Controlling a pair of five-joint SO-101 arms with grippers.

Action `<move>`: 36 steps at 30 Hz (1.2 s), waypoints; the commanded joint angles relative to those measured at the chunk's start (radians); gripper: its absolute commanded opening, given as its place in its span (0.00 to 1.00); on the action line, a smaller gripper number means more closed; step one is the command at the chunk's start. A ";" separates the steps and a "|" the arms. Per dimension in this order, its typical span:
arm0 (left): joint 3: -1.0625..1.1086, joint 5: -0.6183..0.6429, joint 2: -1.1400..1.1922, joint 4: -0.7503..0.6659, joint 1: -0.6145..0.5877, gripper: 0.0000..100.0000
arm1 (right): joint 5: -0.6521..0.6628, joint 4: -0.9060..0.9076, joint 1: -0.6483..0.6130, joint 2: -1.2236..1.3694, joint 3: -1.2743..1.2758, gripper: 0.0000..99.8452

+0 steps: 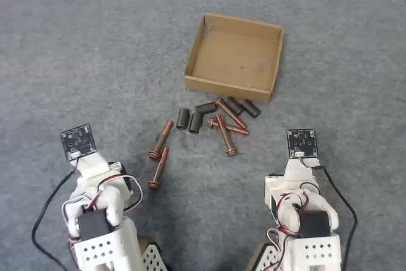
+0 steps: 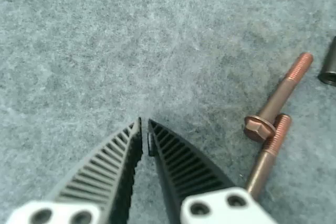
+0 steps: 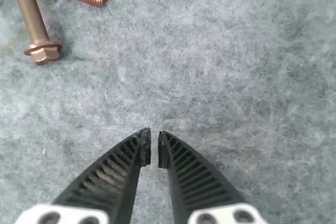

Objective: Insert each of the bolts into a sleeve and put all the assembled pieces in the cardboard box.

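Grey carpet (image 1: pixel 76 61) lies under both of my tools. My left gripper (image 2: pixel 144 125) has its ribbed black jaws drawn together until only a sliver of a gap shows at the tips. It grips nothing and hangs over bare carpet. My right gripper (image 3: pixel 154 136) stands the same way, with its jaws all but meeting and nothing between them. From the high view I see both arms tucked at the near edge of the table, well apart from the heap of parts. The bolts (image 1: pixel 223 134) are copper-coloured, with flanged hex heads and threaded ends, and every one lies bare on the carpet. Two lie nearly parallel on the left arm's side. In the left wrist view, which shows them near that gripper, one bolt head (image 2: pixel 259 127) sits just beside the other's threaded end. Three more lie crossed over one another between the arms and the box. The right wrist view catches the head and shank of one of these and the threaded ends of two others. The sleeves (image 1: pixel 183 118) are short dark tubes, five by my count, scattered around that crossed heap. Two of them lie close to the front wall of the cardboard box (image 1: pixel 231 87). That box is a shallow, open brown tray toward the far side of the table.
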 commanded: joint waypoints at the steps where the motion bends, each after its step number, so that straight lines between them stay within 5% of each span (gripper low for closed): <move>1: -0.010 -0.006 -0.018 0.003 0.003 0.02 | -0.005 0.007 0.015 -0.013 0.014 0.01; 28: -0.010 -0.008 -0.018 0.002 -0.003 0.02 | -0.005 0.007 0.015 -0.013 0.014 0.01; 36: -0.010 -0.006 -0.020 -0.201 0.000 0.02 | -0.003 0.007 0.015 -0.013 0.014 0.01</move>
